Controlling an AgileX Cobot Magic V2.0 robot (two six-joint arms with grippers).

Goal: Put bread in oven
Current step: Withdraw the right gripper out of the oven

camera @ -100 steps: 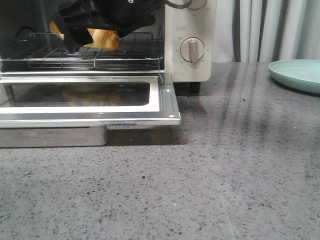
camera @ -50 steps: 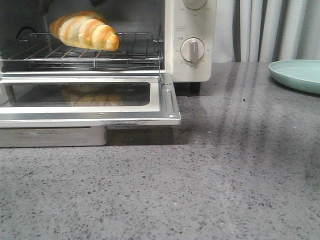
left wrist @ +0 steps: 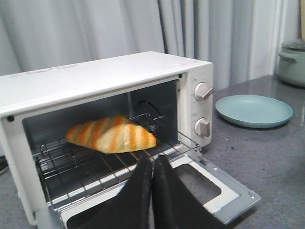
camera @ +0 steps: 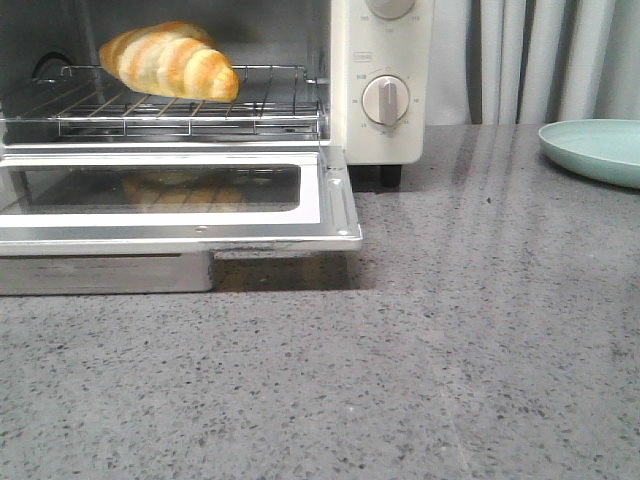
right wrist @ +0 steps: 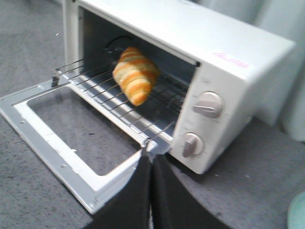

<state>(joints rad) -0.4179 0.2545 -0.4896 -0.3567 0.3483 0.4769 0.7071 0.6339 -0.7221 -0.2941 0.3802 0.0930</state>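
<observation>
The bread [camera: 168,60] sits on the oven [camera: 380,120] rack; both claws, left gripper [left wrist: 152,164] and right gripper [right wrist: 151,162], pinched empty. The job is done, with the door [camera: 180,200] left open.

Speckled grey stone surface [camera: 430,360] backed by pale pleated curtains [camera: 540,60].

The surface fills the near and middle ground, dark grey with fine light and dark flecks, and carries soft vertical streaks of reflected light toward the far right. Behind it the grey-white curtains hang in long folds across the whole far side. A pale green plate [camera: 597,150] sits at the far right edge, and a lidded grey-green pot [left wrist: 291,62] stands beyond it.
</observation>
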